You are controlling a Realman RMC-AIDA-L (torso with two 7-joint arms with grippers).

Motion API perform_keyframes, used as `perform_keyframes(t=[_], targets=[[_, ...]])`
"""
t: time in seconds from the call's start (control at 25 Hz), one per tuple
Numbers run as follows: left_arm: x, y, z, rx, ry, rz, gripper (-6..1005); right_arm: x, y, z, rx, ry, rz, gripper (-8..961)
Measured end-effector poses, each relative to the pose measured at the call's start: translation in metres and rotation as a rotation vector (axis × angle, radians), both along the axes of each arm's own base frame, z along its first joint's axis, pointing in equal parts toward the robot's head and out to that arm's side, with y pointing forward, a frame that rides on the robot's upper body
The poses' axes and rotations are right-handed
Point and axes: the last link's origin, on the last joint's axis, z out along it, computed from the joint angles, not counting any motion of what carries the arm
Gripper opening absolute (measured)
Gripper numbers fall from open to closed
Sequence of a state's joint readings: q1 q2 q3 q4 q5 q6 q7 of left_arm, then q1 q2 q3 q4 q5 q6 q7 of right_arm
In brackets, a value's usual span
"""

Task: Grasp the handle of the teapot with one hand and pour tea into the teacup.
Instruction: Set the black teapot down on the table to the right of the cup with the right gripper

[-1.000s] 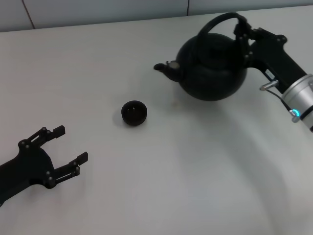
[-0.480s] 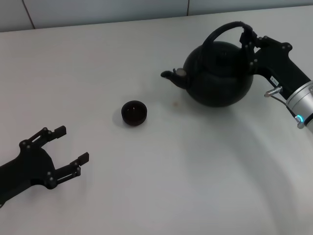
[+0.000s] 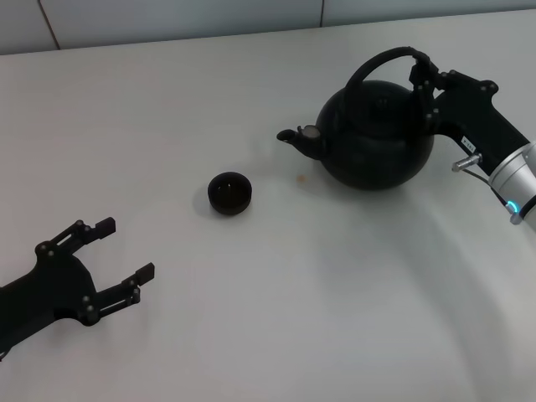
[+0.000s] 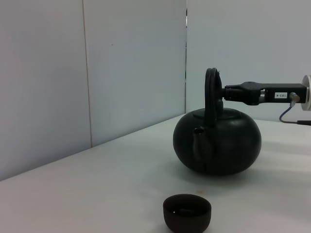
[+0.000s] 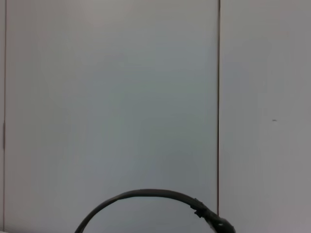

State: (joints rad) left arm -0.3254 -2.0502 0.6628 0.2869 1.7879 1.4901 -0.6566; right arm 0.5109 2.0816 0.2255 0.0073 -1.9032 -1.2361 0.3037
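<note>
**Teapot lowered; pour apparently over**

1. Worktop [image 3: 276, 335]: plain white, carrying all items. Unchanged over the last second.

2. Teapot [image 3: 377, 138]: large, round, matte black. A second ago it was held a little above the worktop; it has since been lowered and now stands upright, apparently resting on the worktop, spout [image 3: 295, 136] level and pointing at the cup but well apart from it.

3. Right gripper [image 3: 421, 79]: closed on the handle [image 3: 377, 60] at its right-hand shoulder, arm reaching in from the right edge. It has travelled with the teapot.

4. Left gripper [image 3: 109, 251]: parked low at the near left, fingers spread wide, holding nothing. Barely moved.

5. Teacup [image 3: 229, 193]: tiny, dark, upright, between the two grippers and left of the spout. Same spot throughout. Whether it holds tea cannot be told from the left wrist view.

6. Small brownish speck [image 3: 301, 177] on the worktop between cup and teapot, possibly a drip.

Judgement: the lowering suggests pouring has finished; releasing the handle likely remains.
</note>
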Motion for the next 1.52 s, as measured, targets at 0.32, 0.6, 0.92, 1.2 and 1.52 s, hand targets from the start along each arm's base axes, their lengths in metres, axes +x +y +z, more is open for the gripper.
perform_keyframes(t=[0.32,0.6,0.92,1.2,1.52], targets=[[0.0001,-0.0013,-0.0012,-0.004,-0.001,0.001,859,0.0013,-0.0014,-0.0003,-0.001,0.0,-0.004,166],[-0.0002,-0.0021,-0.001,-0.002,-0.004,0.003,859,0.0016,-0.0021,-0.001,-0.002,0.003,-0.007,203],[0.0,-0.0026,-0.0001,0.002,-0.01,0.003,859,0.004,-0.0028,0.0003,0.008,0.012,-0.023,245],[0.0002,-0.0028,0.0002,0.003,-0.014,0.002,859,0.0033,-0.004,0.0,0.009,0.015,-0.017,348],[0.0002,-0.0038,0.0004,0.002,-0.016,0.002,859,0.0038,-0.0066,0.0006,0.012,0.017,-0.011,507]])
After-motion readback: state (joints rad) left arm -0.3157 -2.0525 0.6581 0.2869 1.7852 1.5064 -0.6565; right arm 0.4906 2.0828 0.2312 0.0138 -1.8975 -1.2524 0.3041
